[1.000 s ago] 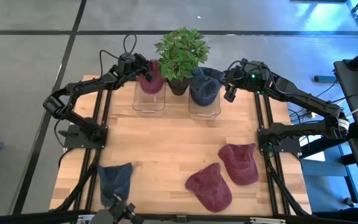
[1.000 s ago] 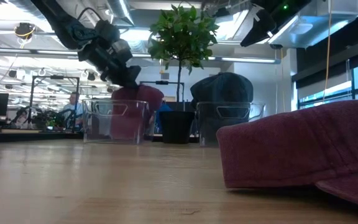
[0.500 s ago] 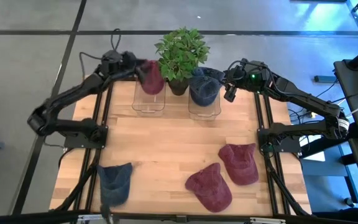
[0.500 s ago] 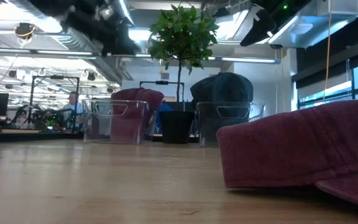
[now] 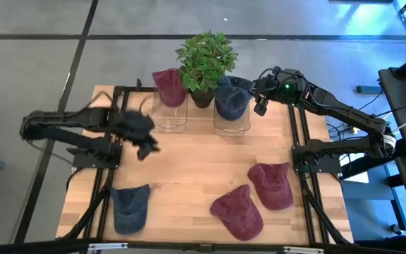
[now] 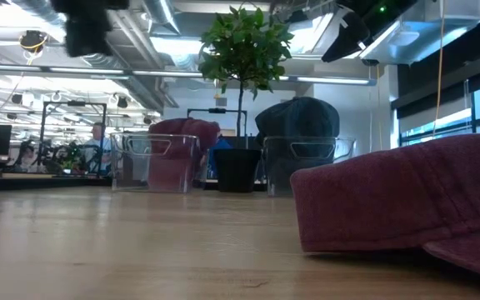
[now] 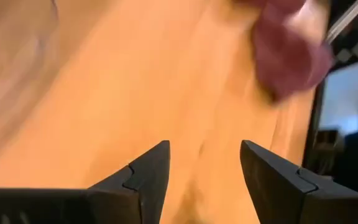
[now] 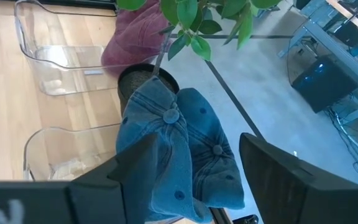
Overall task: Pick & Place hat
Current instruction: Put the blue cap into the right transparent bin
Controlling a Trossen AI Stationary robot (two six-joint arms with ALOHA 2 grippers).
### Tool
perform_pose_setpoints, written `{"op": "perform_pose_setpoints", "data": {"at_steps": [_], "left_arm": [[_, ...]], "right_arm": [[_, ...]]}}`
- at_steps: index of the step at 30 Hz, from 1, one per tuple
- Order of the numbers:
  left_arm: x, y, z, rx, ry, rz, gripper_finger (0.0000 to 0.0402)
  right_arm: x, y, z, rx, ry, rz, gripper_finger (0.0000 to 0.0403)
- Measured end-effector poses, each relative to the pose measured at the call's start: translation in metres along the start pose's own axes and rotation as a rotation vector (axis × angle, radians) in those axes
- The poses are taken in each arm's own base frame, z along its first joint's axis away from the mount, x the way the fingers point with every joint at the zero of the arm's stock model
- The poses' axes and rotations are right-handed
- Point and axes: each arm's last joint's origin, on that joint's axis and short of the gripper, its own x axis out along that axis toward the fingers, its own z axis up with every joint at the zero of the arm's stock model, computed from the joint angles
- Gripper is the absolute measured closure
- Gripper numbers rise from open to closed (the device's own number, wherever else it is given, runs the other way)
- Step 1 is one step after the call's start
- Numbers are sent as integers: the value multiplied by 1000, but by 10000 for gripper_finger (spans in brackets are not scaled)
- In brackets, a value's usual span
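Observation:
A maroon hat sits in the left clear bin at the far edge, leaning over its far wall. Blue hats are piled in the right clear bin. Two more maroon hats and a blue hat lie flat on the table's near half. My left gripper hangs open over bare wood left of centre; its wrist view shows the open left gripper above the tabletop. My right gripper is open beside the right bin, and in its wrist view the right gripper looks down on the blue hats.
A potted plant stands between the two bins at the far edge. Black frame rails run along the table's left and right sides. Bare wood lies in the table's middle. In the low view a maroon hat fills the near right.
My left gripper has drawn away from the maroon hat in the left bin, risen, and swung toward the table's near-left, coming over bare wood. The maroon hat has stayed in the bin.

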Motion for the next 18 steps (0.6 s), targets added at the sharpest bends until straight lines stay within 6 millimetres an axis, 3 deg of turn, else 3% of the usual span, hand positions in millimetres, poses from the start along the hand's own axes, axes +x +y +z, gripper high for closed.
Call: {"op": "perform_pose_setpoints", "data": {"at_steps": [6, 13, 18], "left_arm": [[19, -33, -40, -23, 194, 103, 211], [45, -46, -87, -124, 478, 250, 210], [59, -51, -110, -127, 581, 323, 213]], "right_arm": [[0, 1, 0, 44, -10, 33, 176], [0, 1, 0, 60, -14, 47, 176], [0, 2, 1, 63, -18, 62, 176]]}}
